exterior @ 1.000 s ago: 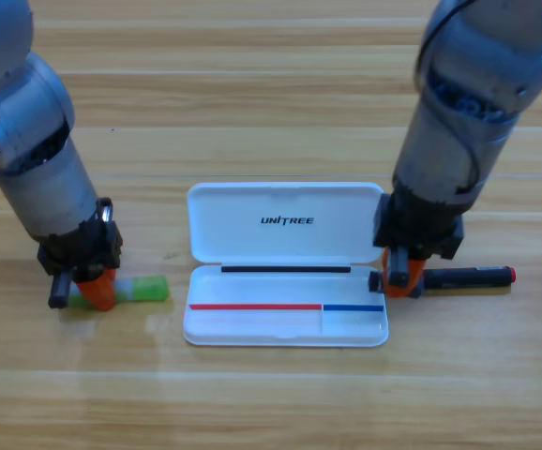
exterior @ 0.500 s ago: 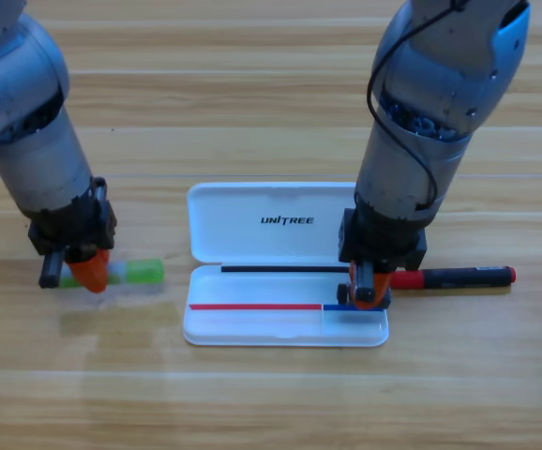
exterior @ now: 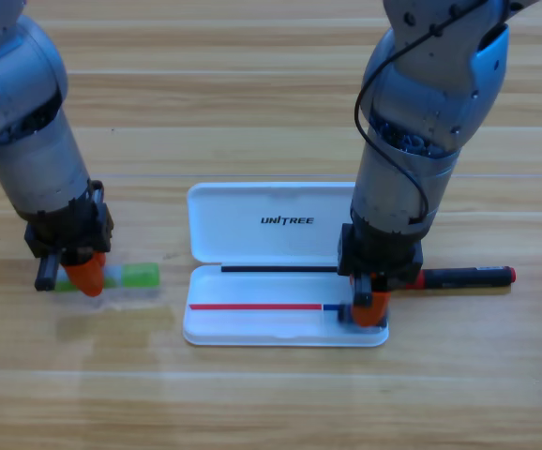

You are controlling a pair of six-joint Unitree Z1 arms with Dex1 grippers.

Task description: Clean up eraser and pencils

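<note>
- The wooden table (exterior: 271, 94) carries everything; both arms come in from the top corners.
- The white UNITREE case (exterior: 252, 225) lies open in the middle, lid folded back, tray toward the viewer.
- The right gripper (exterior: 368, 305) points down into the tray's right-hand compartment. Whether it is clenched or released I cannot tell, since the gap is hidden from above.
- The left gripper (exterior: 85, 277) stands low over the pale end of the light green pencil (exterior: 138, 275), which it holds just off the table well to the left of the case. Its orange tip covers that end.
- The black pencil with the red end (exterior: 466, 277) lies flat on the table just right of the case, its near end hidden behind the right gripper.
- The eraser is not plainly visible; it is likely under the right gripper, in or over the small compartment, though that is a judgement.
- Progress: early. At best the eraser is being placed; both pencils are outside the case and remain to be put in.
</note>
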